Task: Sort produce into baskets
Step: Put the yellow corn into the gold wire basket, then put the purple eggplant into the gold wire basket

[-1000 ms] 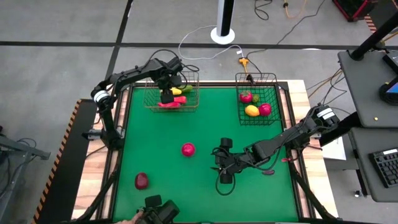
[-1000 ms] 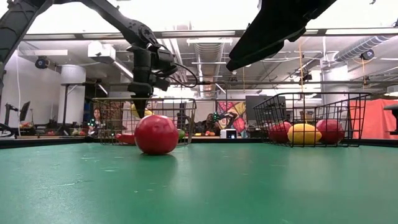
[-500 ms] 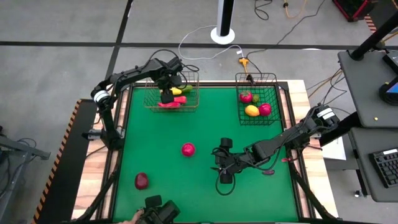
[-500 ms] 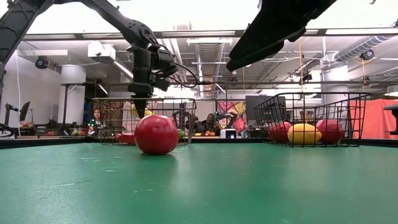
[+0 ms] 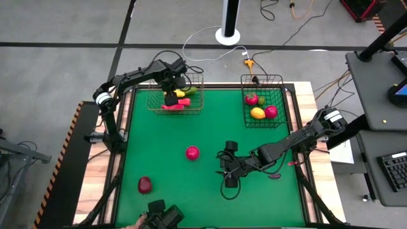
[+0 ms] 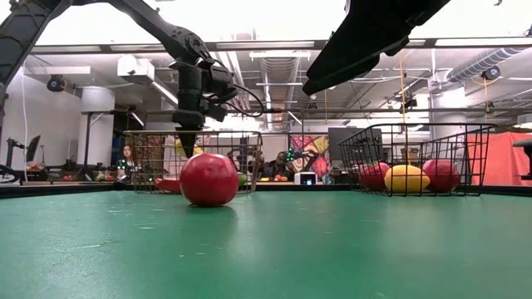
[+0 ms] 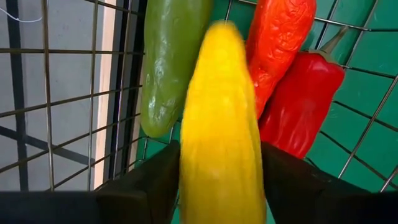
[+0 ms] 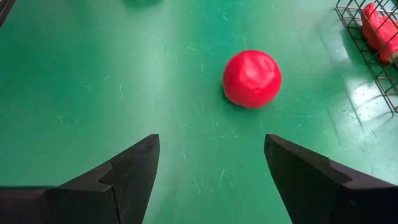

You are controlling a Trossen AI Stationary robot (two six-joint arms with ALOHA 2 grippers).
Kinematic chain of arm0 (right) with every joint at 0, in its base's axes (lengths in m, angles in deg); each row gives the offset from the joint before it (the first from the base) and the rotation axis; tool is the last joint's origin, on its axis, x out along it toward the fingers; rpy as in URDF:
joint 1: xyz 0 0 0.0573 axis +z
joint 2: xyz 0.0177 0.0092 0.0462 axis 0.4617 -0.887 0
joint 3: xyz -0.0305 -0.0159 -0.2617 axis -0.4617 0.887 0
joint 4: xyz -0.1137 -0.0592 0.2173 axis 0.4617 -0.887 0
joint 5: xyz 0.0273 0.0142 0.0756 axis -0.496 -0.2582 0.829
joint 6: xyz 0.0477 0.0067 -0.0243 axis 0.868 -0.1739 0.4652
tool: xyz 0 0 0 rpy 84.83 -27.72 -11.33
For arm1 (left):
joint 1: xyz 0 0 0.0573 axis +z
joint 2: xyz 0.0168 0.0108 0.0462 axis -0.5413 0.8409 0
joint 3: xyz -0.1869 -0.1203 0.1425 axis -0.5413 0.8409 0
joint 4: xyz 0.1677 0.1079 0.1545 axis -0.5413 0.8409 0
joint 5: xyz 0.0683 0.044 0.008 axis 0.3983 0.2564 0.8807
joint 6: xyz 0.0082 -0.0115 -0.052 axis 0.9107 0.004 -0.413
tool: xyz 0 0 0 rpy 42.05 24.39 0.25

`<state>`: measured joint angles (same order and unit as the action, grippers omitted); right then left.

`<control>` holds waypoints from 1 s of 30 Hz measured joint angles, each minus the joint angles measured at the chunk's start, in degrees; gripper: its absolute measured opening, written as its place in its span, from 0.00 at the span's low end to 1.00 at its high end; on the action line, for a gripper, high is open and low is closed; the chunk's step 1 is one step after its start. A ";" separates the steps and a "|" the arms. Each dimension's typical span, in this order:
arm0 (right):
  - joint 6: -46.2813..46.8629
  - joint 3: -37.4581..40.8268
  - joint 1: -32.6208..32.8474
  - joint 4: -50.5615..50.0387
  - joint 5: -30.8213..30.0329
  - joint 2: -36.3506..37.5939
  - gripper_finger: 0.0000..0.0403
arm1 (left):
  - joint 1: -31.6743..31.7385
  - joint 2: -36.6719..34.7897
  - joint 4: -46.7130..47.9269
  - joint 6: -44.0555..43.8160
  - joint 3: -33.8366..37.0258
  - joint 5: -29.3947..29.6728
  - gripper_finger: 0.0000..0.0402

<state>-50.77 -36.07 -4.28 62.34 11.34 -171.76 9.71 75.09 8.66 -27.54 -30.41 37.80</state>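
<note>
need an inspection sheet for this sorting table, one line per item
surface: green mat, wooden border.
job's things: tan basket holds green, yellow and red long pieces; black basket holds lemon and red and pink fruits; red ball and dark-red fruit loose on mat.
clutter: small red-and-dark item under the right arm, unclear what.
grippers: left gripper in tan basket, fingers either side of yellow piece; right gripper open, facing red ball.
cables: white and orange leads on floor behind table.
surroundings: side desk with keyboard.
</note>
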 joint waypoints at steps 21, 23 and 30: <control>10.52 -5.20 0.00 -20.08 0.71 2.52 0.68 | -1.28 -8.20 0.99 -6.75 -0.11 -7.15 0.61; 14.97 -7.66 0.00 -28.78 2.88 2.54 0.69 | -2.47 -11.13 -1.11 -9.95 -0.11 -9.80 0.61; 22.87 -8.86 2.29 -44.33 17.60 2.58 0.67 | -13.61 -22.22 -9.28 -18.74 1.78 -12.07 0.61</control>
<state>-27.90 -44.94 -1.98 18.01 28.94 -169.19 -3.90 52.87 -0.62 -46.28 -28.64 25.73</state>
